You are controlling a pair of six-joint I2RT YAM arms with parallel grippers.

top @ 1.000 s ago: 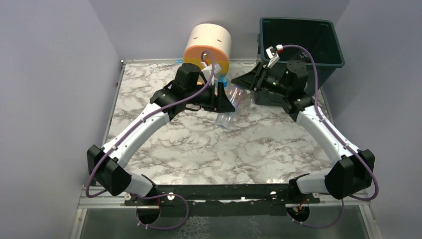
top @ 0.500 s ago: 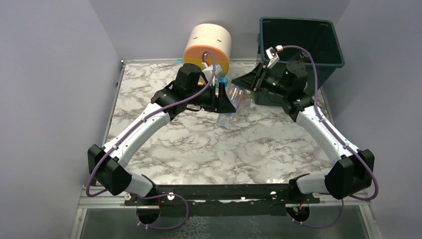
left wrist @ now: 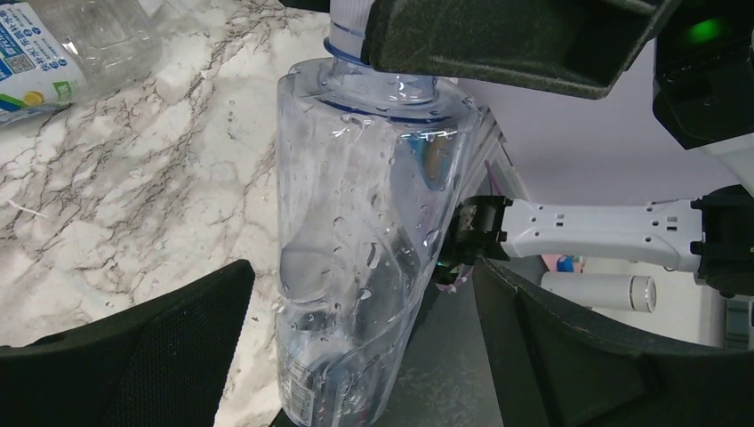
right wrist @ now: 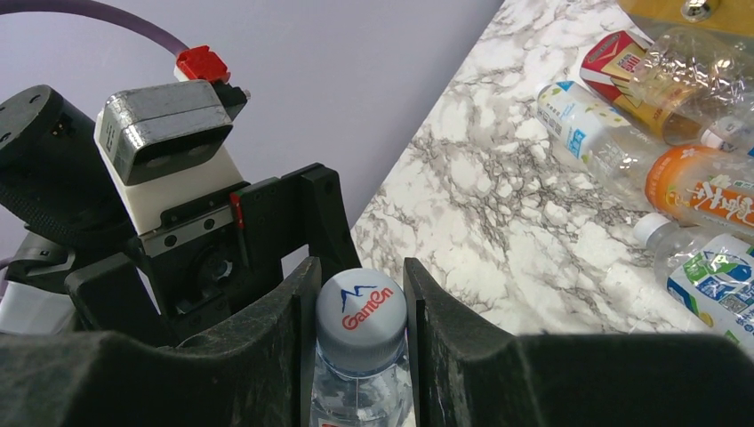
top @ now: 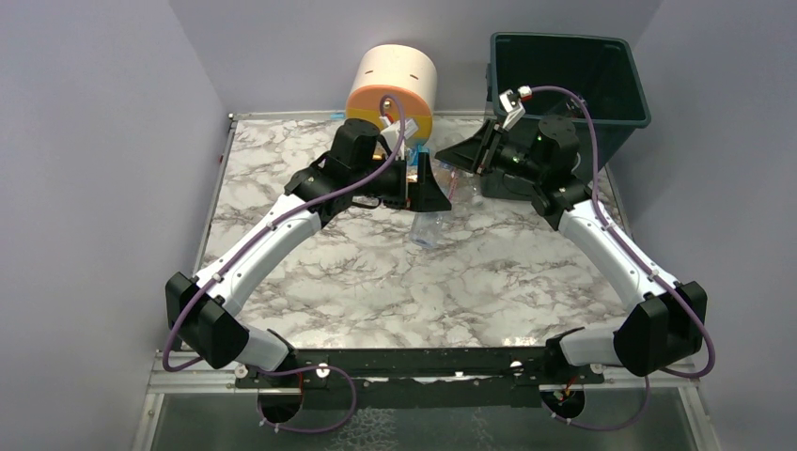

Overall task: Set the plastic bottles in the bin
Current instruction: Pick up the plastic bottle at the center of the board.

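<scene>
Fingers (right wrist: 267,356) of the right end effector (right wrist: 360,351) are pressed together on the grey cap (right wrist: 361,307) of 1 clear bottle (left wrist: 356,240), so the bottle is carried by its top, between the 2 arms. The left end effector (left wrist: 356,356) is spread wide around the bottle's body, apparently clear of its sides. A handover is suggested, so that the arm nearer the bin (top: 564,39) can be used for the drop. The bin is set on the far right corner of the table (top: 376,282). More bottles (right wrist: 702,187) are seen lying on the table by the round drawer unit (top: 395,80).
</scene>
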